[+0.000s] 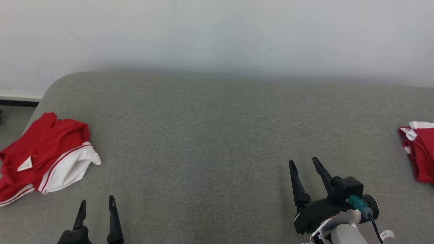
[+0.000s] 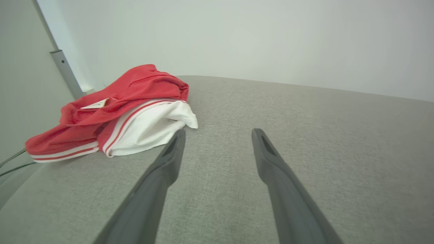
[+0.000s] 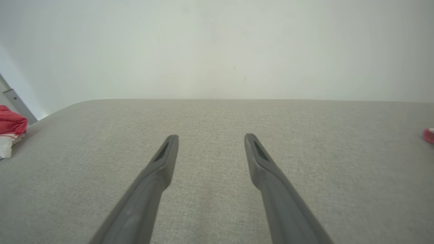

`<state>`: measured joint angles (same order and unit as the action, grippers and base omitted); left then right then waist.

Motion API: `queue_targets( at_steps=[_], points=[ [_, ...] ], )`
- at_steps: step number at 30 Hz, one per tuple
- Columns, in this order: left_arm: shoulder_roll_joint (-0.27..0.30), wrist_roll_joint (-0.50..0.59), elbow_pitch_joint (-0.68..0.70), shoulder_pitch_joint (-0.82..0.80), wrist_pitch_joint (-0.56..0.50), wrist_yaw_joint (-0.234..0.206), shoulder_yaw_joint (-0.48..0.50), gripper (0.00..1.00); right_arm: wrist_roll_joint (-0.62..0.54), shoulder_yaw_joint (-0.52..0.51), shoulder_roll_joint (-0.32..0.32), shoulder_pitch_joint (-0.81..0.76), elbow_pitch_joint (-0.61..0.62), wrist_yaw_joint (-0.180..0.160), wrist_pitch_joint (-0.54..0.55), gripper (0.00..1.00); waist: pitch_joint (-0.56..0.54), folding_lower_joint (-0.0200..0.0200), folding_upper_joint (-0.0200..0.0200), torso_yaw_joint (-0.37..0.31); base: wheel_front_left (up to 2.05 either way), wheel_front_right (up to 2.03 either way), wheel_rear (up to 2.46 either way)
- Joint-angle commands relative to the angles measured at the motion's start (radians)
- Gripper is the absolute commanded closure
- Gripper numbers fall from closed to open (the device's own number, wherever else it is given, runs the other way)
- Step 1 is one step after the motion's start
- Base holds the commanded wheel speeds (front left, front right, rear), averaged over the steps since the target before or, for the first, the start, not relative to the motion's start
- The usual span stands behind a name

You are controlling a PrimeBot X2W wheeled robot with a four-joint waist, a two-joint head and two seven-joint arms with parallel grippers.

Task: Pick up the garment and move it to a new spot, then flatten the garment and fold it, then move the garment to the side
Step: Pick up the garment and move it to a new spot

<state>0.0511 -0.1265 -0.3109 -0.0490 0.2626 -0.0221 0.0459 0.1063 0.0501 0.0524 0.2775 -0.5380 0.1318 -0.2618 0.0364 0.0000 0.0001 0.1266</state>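
Left claw (image 1: 97, 200) wide open, empty, low over the grey padded surface (image 1: 217, 128) at its near left. Right claw (image 1: 303, 160) also wide open, empty, right of centre, fingers leaning a bit left. Garment (image 1: 44, 152), red with a white panel and stripes, crumpled in a heap at the surface's left edge, near the left claw, ahead and to its left, not touching. Another red and white cloth (image 1: 418, 152) at the right edge, well apart from the right claw. Pale wall (image 1: 217, 34) behind.
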Motion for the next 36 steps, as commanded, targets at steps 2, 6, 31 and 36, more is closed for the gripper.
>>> queue_targets(
  at_steps=[2, 6, 31, 36],
  points=[
    [-0.001, -0.012, 0.01, -0.012, 0.003, -0.006, 0.006, 0.0, -0.007, 0.011, -0.003, 0.009, 0.003, -0.002, -0.003, 0.0, 0.043, 0.0, -0.0001, 0.118, 0.0, 0.0, 0.0],
    [-0.001, -0.017, 0.027, -0.006, 0.003, -0.013, 0.019, 0.0, -0.016, 0.035, -0.003, 0.027, -0.004, -0.002, -0.003, 0.0, 0.056, 0.0, -0.0001, 0.196, 0.0, 0.0, 0.0],
    [-0.001, -0.049, 0.101, 0.059, 0.003, -0.037, 0.05, 0.0, -0.005, 0.156, -0.002, 0.071, -0.01, -0.002, -0.003, 0.0, 0.057, 0.0, -0.0001, 0.4, 0.0, 0.0, 0.0],
    [-0.001, -0.058, 0.095, 0.048, 0.003, -0.028, 0.055, 0.0, -0.016, 0.145, -0.002, 0.061, -0.006, -0.002, -0.003, 0.0, 0.066, 0.0, -0.0001, 0.383, 0.0, 0.0, 0.0]
  ],
)
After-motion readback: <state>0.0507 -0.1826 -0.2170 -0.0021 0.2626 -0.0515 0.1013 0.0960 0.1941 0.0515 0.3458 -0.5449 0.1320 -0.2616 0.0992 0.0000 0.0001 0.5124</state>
